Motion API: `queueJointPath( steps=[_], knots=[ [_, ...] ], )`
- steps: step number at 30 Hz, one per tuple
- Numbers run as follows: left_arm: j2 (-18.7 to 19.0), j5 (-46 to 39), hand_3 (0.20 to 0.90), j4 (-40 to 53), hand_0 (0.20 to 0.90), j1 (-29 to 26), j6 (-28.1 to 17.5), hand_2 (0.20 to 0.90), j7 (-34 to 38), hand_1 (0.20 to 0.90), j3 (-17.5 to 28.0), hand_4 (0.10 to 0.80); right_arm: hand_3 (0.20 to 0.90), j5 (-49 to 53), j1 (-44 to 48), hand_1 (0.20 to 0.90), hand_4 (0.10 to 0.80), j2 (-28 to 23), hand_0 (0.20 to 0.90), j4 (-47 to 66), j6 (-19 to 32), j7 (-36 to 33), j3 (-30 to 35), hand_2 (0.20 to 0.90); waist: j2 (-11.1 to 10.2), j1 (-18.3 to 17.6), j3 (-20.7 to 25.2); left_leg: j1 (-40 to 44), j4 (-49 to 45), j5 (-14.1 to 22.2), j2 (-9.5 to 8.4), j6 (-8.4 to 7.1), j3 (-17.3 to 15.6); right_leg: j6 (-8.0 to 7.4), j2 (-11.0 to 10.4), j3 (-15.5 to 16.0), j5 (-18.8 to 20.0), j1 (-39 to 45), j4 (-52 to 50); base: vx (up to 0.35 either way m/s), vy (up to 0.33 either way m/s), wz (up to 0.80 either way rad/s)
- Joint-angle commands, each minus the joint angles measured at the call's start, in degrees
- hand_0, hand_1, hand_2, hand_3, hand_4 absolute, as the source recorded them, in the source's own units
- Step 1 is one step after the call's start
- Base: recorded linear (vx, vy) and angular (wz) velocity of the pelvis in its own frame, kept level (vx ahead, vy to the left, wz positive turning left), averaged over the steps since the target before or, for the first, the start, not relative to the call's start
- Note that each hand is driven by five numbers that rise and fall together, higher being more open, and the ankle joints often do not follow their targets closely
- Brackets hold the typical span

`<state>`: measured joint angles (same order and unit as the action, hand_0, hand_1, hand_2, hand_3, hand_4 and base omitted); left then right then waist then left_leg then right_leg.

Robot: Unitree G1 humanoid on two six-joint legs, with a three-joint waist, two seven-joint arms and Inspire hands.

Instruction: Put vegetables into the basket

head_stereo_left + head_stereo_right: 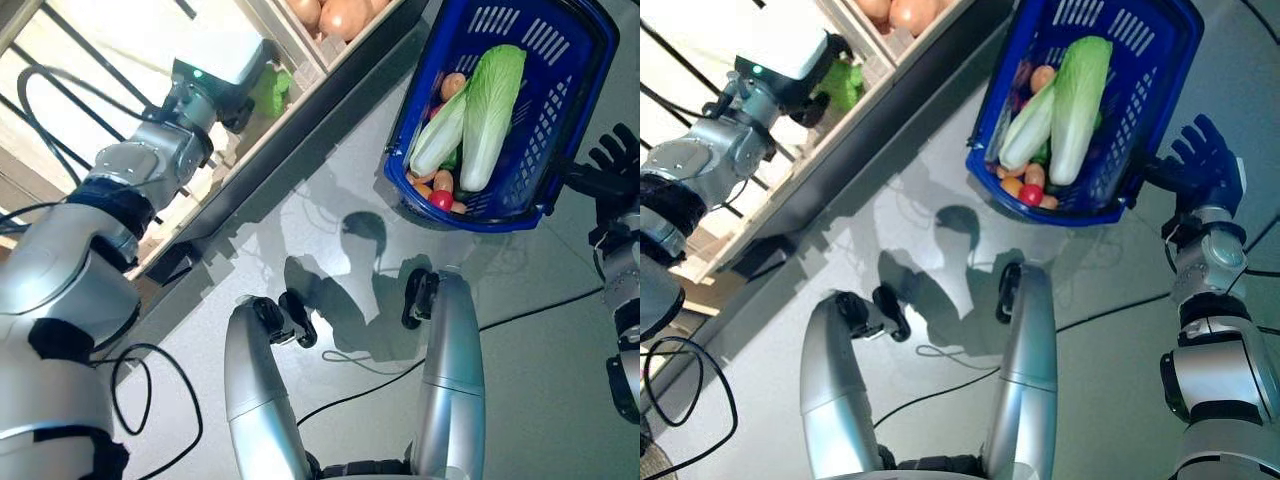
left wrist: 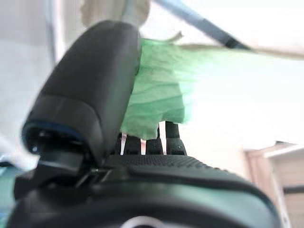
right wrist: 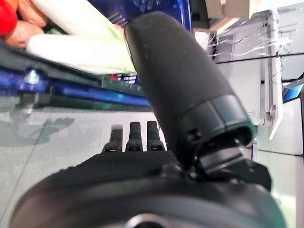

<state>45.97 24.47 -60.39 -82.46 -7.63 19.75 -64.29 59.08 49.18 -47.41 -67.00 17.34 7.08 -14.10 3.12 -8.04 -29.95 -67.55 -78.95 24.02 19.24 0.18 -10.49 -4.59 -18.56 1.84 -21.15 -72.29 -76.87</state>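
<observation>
A blue basket point(image 1: 585, 95) stands at the upper right. It holds two pale green cabbages point(image 1: 492, 110), a red tomato point(image 1: 441, 200) and some small orange and brown vegetables. To its right is my right hand point(image 1: 1205, 165), whose fingers stand straight and spread beside the rim. My left hand point(image 1: 238, 112) reaches into the shelf at the upper left. There its thumb point(image 2: 90, 95) and fingers point(image 2: 147, 142) close on a green leafy vegetable point(image 2: 159, 90), which also shows in the left eye view as a green leaf point(image 1: 272, 92).
A wooden crate of brown vegetables point(image 1: 340, 15) sits further along the shelf, whose dark front edge point(image 1: 300, 120) runs diagonally. Grey floor lies below the basket.
</observation>
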Motion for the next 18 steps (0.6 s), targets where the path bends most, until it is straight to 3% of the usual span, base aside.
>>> queueJointPath(
  steps=[1,8,18],
  knots=[
    [2.7,-0.43,0.3,-7.48,0.3,-4.04,5.77,0.3,-2.58,0.3,0.18,0.4,0.9,4.76,0.69,0.9,0.8,-2.43,0.9,0.87,2.91,0.17,5.16,0.9,-1.25,-1.36,0.16,3.34,6.29,-0.32,2.8,-7.04,4.71,-3.72,-4.22,-1.48,8.34,7.33,12.23,-0.03,-0.004,-0.11],
    [3.98,-2.75,0.3,-7.89,0.3,-3.53,5.79,0.3,2.01,0.3,1.42,0.4,0.9,5.99,1.07,0.9,0.8,-2.34,0.9,1.95,3.91,1.39,5.28,0.9,-1.63,-0.79,0.19,8.93,10.25,-1.29,2.34,-7.12,3.61,-3.47,-3.63,0.16,8.35,12.87,15.15,-0.011,-0.004,-0.06],
    [7.77,-1.29,0.3,-7.88,0.3,2.28,0.23,0.3,5.26,0.3,6.23,0.4,0.9,5.6,-0.46,0.9,0.8,-1.64,0.9,4.31,4.24,2.69,5.71,0.9,-1.91,0.57,3.66,21.86,19.76,-3.77,0.87,-7.51,1.43,-2.25,-2.96,2.79,6.97,25.42,20.71,0.031,-0.029,0.04]
  ],
)
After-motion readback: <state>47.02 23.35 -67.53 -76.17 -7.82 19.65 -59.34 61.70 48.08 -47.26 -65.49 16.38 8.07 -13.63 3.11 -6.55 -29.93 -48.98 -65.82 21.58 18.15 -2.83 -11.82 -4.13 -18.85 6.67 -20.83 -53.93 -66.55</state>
